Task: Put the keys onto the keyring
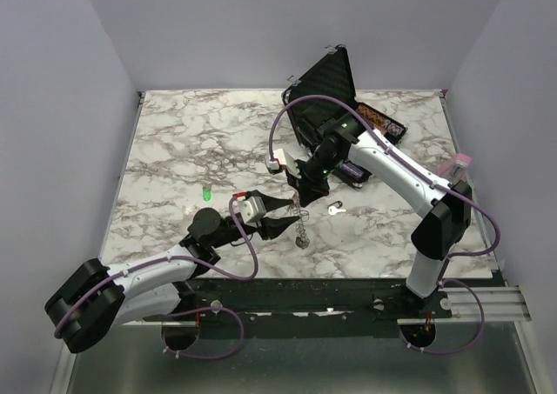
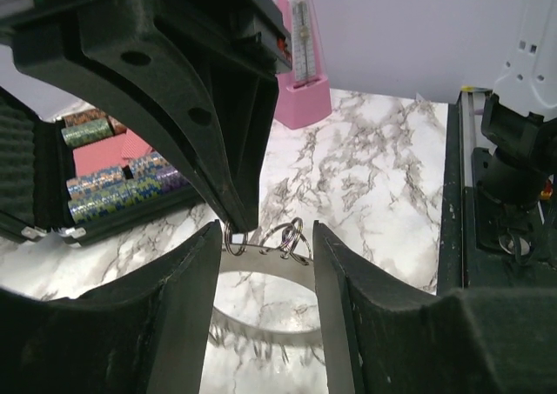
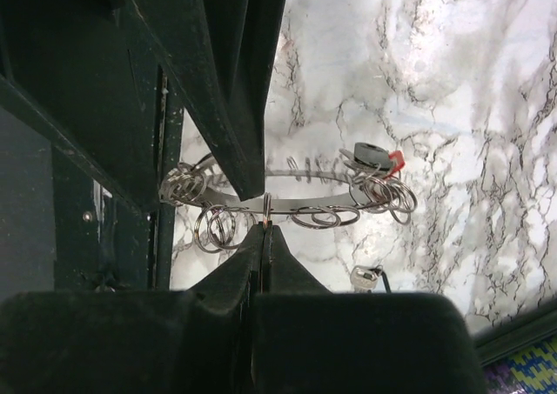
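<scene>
Over table: keyring inside left claw, pinched in right claw.

The table is white marble veined grey-brown. The case is black, its chips striped in many colours. The keyring is silver; one key has a black-and-red head. The cables are purple, a block pink.

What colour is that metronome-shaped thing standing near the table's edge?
The metronome-shaped thing is pink, and it shows best in the left wrist view.
</scene>
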